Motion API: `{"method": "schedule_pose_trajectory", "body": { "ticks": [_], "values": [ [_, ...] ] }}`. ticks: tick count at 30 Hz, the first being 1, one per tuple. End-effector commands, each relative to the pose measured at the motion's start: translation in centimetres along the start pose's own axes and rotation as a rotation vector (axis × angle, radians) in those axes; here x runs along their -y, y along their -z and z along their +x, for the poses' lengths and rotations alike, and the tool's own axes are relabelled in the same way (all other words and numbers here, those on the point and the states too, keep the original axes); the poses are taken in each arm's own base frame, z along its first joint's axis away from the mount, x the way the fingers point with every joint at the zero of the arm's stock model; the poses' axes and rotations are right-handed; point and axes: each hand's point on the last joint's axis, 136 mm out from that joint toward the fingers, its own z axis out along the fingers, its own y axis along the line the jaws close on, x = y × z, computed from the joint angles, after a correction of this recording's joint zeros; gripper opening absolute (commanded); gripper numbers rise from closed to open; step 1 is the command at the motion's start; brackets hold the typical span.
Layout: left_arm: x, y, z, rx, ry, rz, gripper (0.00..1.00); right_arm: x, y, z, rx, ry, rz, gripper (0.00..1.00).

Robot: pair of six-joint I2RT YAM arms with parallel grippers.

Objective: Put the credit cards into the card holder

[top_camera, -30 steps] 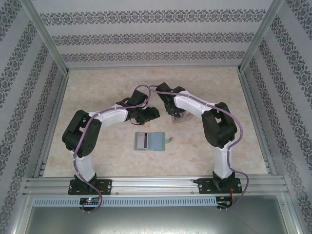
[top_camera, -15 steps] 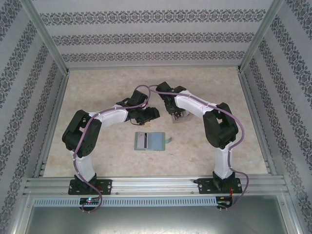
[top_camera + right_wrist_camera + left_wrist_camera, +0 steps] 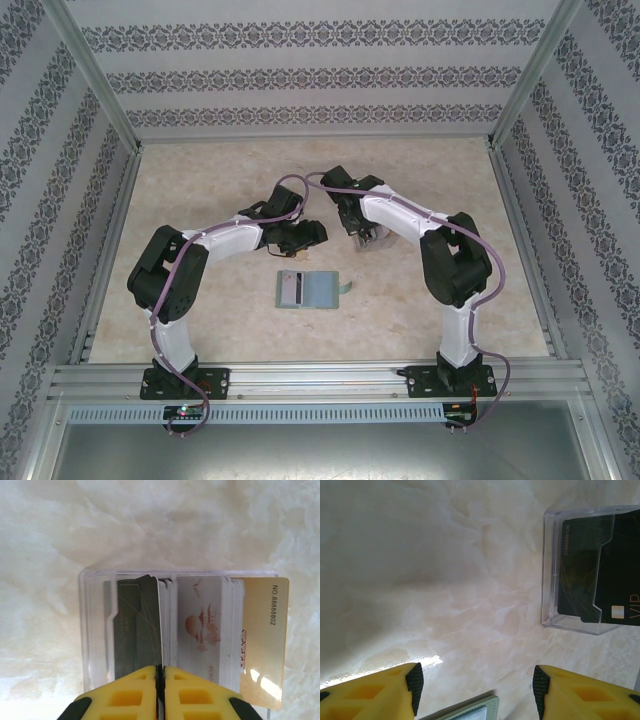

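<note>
Right pincer (image 3: 159, 674) grips one dark card (image 3: 137, 630) edgewise in the clear box (image 3: 94, 630). Lift straight up so neighbouring cards (image 3: 200, 625) remain boxed. Left pincer (image 3: 475, 682) is released, hovering near the open card holder (image 3: 307, 288) on the worktop (image 3: 200, 180).

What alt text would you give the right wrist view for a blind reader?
The right gripper is shut on the edge of a dark card in a clear plastic box of cards; a tan card sits at the box's right end.

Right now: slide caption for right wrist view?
Right pincer pinches a dark card standing in the clear card box.
</note>
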Motion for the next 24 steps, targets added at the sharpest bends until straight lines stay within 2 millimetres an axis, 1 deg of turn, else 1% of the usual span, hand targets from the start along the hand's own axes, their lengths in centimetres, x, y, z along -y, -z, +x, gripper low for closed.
{"method": "schedule_pose_trajectory", "body": {
  "ticks": [1,3,8,9,11,15,20,22,24],
  "values": [
    [0.0,0.4,-0.2,0.003,0.008,0.018,0.62,1.1,1.1,0.1,0.013,-0.021,0.014,0.09],
    [0.1,0.4,-0.2,0.002,0.008,0.018,0.62,1.1,1.3,0.1,0.015,-0.028,0.004,0.07],
    [0.1,0.4,-0.2,0.002,0.007,0.02,0.62,1.1,2.0,0.1,0.025,-0.048,-0.017,0.06],
    [0.2,0.4,-0.3,0.003,0.006,0.022,0.62,1.1,2.3,0.1,0.029,-0.056,-0.028,0.04],
    [0.3,0.5,-0.3,0.004,0.005,0.025,0.62,1.0,3.0,0.0,0.041,-0.077,-0.057,0.02],
    [0.7,0.8,-0.6,0.006,0.015,0.052,0.62,1.1,4.8,-0.3,0.085,-0.145,-0.121,0.01],
    [1.8,2.0,-1.6,0.015,0.043,0.15,0.63,1.2,7.0,-0.3,0.135,-0.271,-0.262,0.0],
    [2.7,2.9,-2.2,0.024,0.061,0.227,0.65,1.0,8.2,-0.3,0.158,-0.345,-0.364,0.0],
    [3.5,3.9,-2.9,0.032,0.085,0.314,0.69,0.3,9.7,-0.5,0.195,-0.425,-0.508,0.0]
  ]
}}
